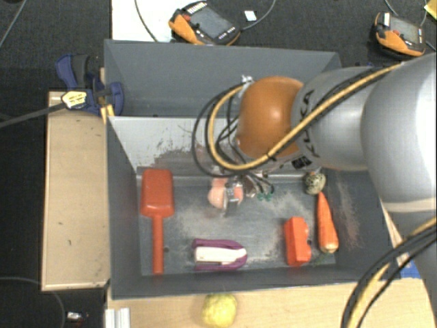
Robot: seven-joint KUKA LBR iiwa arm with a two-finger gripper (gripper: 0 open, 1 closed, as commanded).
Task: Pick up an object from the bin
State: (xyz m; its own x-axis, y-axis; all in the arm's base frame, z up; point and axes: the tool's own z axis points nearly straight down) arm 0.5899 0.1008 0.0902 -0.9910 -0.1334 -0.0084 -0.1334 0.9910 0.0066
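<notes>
My gripper (pixel 234 193) hangs low over the middle of the bin floor, below the arm's orange dome. A small pink, rounded thing (pixel 218 195) sits right against the gripper's left side; whether it is gripped is hidden. A purple and white oblong thing (pixel 218 254) lies flat near the front wall, below the gripper. At the left, an orange-red toy shovel (pixel 156 203) lies with its blade toward the back and its handle toward the front.
At the right lie an orange block (pixel 297 240) and a toy carrot (pixel 326 224), side by side. A small speckled ball (pixel 314 181) rests at the back right. The arm and its cables cover the bin's back right part.
</notes>
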